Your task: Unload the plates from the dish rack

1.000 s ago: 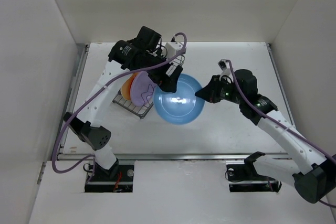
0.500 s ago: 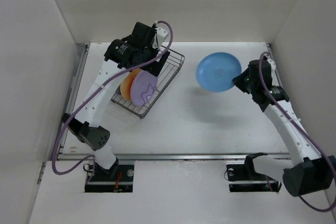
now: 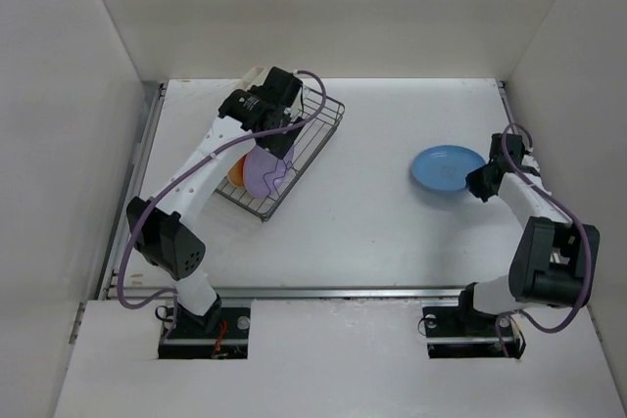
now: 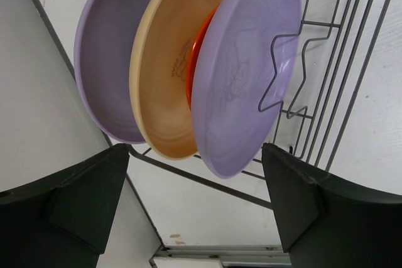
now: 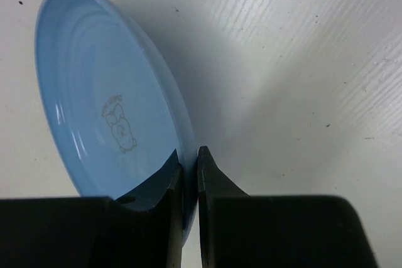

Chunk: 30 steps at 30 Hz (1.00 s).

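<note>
The dark wire dish rack (image 3: 312,136) stands at the back left of the table. It holds several upright plates: a purple one (image 3: 261,173) in front and an orange one (image 3: 235,167) behind. My left gripper (image 3: 272,136) hovers over them, open and empty. In the left wrist view its open gripper (image 4: 195,199) frames the front purple plate (image 4: 242,73), a tan plate (image 4: 164,73), a red sliver (image 4: 193,54) and another purple plate (image 4: 107,48). My right gripper (image 3: 480,181) is shut on the rim of a blue plate (image 3: 446,167), held low at the right. The right wrist view shows that gripper (image 5: 190,167) pinching the tilted plate (image 5: 107,105).
White walls enclose the table on the left, back and right. The right wall is close behind my right gripper. The rack wires (image 4: 339,61) run just right of the front purple plate. Bare white table (image 3: 372,212) lies between rack and blue plate.
My right arm carried the blue plate from beside the rack to the right side and lowered it. My left gripper moved back over the racked plates.
</note>
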Available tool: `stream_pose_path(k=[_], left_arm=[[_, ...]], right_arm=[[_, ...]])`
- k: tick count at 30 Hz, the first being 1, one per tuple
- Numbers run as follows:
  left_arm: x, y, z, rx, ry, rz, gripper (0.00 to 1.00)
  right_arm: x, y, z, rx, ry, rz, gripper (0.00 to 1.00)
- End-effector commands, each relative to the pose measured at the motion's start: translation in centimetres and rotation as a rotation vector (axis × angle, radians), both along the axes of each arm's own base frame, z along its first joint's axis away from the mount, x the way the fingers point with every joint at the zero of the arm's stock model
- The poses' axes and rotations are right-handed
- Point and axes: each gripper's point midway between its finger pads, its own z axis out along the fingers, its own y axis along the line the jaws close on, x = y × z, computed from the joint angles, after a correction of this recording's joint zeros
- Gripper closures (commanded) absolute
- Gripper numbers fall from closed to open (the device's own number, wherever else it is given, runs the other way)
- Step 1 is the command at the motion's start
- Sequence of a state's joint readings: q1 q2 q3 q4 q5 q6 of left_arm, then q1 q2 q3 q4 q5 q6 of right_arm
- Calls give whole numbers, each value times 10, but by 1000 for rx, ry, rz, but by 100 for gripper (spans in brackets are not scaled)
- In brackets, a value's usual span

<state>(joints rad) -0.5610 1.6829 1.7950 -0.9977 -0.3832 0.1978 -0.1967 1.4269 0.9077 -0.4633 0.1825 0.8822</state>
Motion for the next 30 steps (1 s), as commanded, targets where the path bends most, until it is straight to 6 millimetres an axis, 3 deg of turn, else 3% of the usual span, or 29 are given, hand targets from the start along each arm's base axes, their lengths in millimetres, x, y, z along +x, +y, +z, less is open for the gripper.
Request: stream_pose_path(k=[1, 3, 6, 7, 10, 14, 18, 22, 26, 30], left_arm=[[4, 4, 8, 12, -56, 5, 16], [5, 4, 6, 12, -56, 5, 17], [5, 4, -2, 23, -37, 5, 22], [5, 2, -2, 17, -33, 0, 23], [4, 1, -9, 19, -13, -6, 29], [4, -1, -10, 17, -7, -19, 34], [-1, -8, -11, 44, -9, -46, 36], [7, -5, -19, 109, -19, -33, 41], [17, -3, -37, 166, -11, -9, 50], [21, -1, -47, 195, -4, 24, 55]], right_arm=[[9, -4, 1, 17, -97, -18, 99], [4, -6, -13, 31, -67, -29, 86], [-9, -6, -30, 62, -26, -37, 75], [-9, -6, -30, 62, -26, -37, 57], [-19, -5, -40, 81, 0, -50, 26], [-25, -3, -31, 76, -20, -49, 18], [-31, -1, -3, 54, -78, -35, 14], [-41, -2, 33, -3, -164, -6, 14], [-48, -2, 88, -80, -309, 36, 14], [-58, 4, 118, -132, -371, 78, 14]])
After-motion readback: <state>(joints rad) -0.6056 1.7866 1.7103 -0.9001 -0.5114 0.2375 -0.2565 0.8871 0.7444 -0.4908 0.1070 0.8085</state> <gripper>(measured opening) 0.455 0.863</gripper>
